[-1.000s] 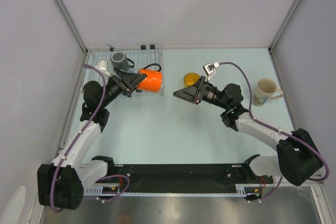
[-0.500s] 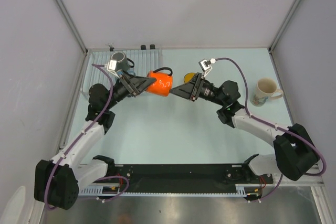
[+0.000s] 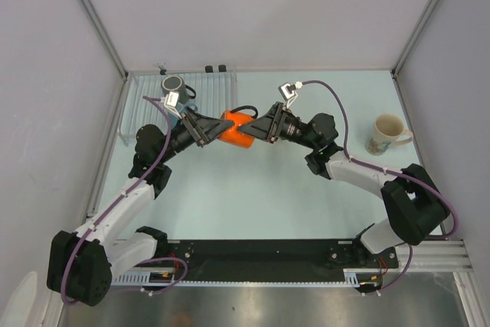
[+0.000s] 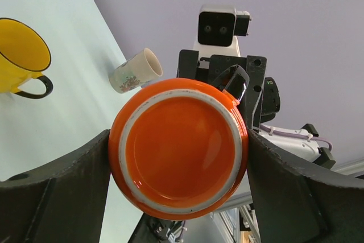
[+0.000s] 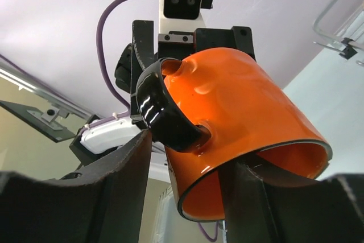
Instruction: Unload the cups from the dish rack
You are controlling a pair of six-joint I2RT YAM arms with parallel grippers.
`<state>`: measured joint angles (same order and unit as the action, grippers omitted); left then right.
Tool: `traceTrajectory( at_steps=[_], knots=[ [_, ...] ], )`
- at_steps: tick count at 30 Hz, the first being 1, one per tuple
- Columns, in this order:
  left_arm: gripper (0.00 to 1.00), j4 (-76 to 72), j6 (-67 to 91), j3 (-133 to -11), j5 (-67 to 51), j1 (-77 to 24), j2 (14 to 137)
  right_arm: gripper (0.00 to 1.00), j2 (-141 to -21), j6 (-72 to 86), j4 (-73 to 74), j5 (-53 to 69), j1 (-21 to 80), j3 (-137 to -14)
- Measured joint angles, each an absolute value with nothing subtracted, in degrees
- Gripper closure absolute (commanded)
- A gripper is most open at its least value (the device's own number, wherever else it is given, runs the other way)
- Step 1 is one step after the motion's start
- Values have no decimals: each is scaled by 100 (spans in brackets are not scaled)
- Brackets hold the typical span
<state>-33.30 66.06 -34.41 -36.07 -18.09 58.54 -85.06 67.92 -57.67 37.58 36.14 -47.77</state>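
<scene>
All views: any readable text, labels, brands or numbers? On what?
None can be read in any view.
Cream mug: print on its side, too small and blurred to tell whether it holds words.
Orange mug: base and side plain, no mark.
Yellow mug: plain where it shows.

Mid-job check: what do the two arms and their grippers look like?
The left arm and right arm both have white links between bulky black joints. A purple cable loops along each. Each wrist carries a small white camera box with two dark lenses. The left gripper and right gripper are black, with broad tapering fingers.
</scene>
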Motion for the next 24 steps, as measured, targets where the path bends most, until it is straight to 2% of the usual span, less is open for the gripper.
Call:
traceTrajectory(
  at_steps=[3,4,6,10,11,12,13,15,16,20,24],
  knots=[
    [100,-3341,6600,-3441,-3553,-1833,5854,71,-8641,6908,-5922,3789,3686,-4823],
    [100,-3343,6595,-3441,-3524,-1837,5854,86,-8683,6963,-5979,3800,3708,-4825],
    [99,-3382,6632,-3437,-3503,-1833,5857,100,-8726,7159,-6101,3782,3723,-4827],
    [99,-3594,6901,-3437,-3559,-1863,5848,100,-8739,7332,-6560,3839,3750,-4827],
    [95,-3594,6899,-3437,-3559,-1863,5848,100,-8739,7334,-6576,3833,3752,-4823],
    [88,-3579,6890,-3437,-3559,-1863,5850,100,-8739,7338,-6569,3833,3750,-4818],
    [71,-3548,6860,-3437,-3564,-1863,5850,100,-8731,7338,-6565,3815,3750,-4790],
    [43,-3341,6726,-3498,-3614,-1876,5850,100,-8656,7314,-6477,3793,3730,-4700],
    [22,-3144,6604,-3588,-3647,-1887,5850,100,-8580,7297,-6405,3780,3706,-4633],
    [4,-2073,5955,-4265,-3811,-2029,5850,100,-8108,7107,-5972,3780,3583,-4508],
    [0,-1490,5157,-4694,-3454,-1959,5830,100,-7242,6455,-4670,3774,3341,-4504]
  ],
)
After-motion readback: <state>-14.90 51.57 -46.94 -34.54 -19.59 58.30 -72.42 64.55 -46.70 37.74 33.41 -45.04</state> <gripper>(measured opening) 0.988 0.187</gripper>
